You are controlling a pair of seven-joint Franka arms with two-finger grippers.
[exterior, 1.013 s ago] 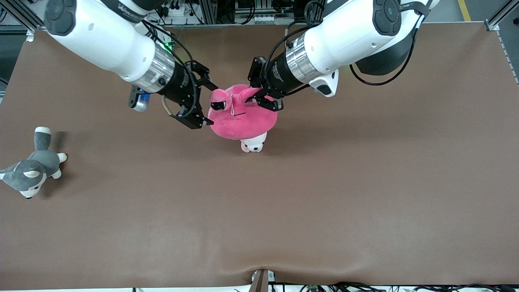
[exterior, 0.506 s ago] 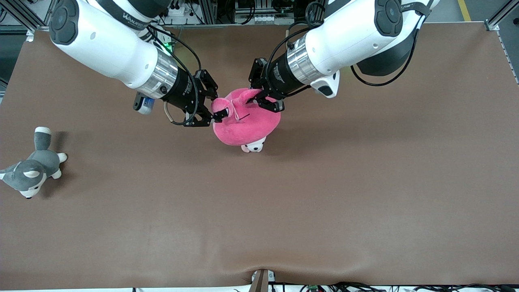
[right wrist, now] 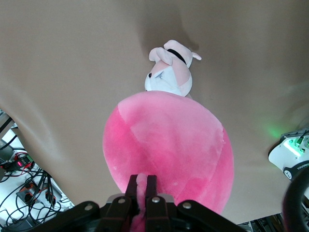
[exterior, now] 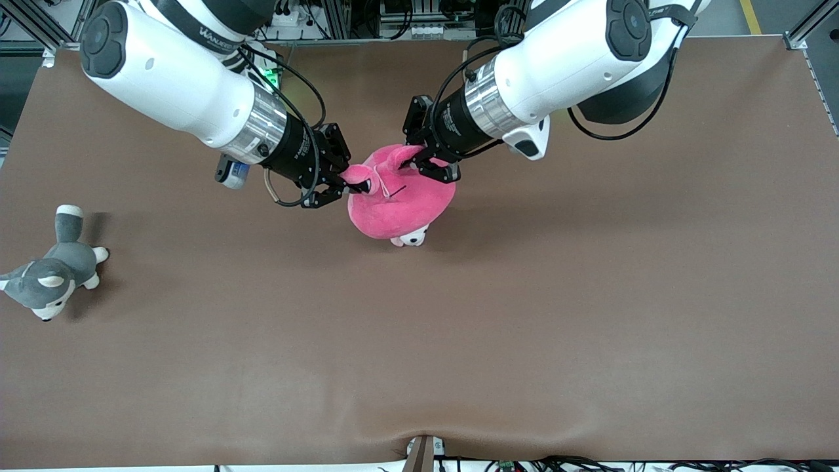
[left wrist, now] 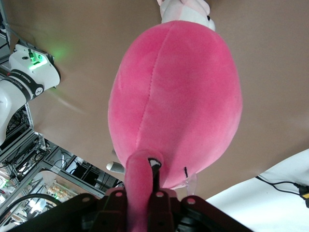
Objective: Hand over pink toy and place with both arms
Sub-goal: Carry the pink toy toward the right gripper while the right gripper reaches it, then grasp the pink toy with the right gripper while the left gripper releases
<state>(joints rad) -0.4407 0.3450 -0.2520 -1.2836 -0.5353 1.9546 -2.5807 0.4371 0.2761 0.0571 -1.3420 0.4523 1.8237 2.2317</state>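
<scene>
Both hands grip the pink toy [exterior: 401, 203] in the air above the bench [exterior: 524, 295]: the left hand [exterior: 429, 160] pinches one ear, the right hand [exterior: 344, 185] another flap. The toy hides most of a small puppy plush [exterior: 411, 237] beneath it; a husky plush [exterior: 49, 275] lies toward the right arm's end.

A robotics lab: aluminium framing [exterior: 29, 23], loose cables [exterior: 577, 464], brown table [exterior: 590, 295].

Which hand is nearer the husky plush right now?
Right. The right hand, gripping the pink toy, is nearer the husky plush; the left hand grips the toy's other ear.
</scene>
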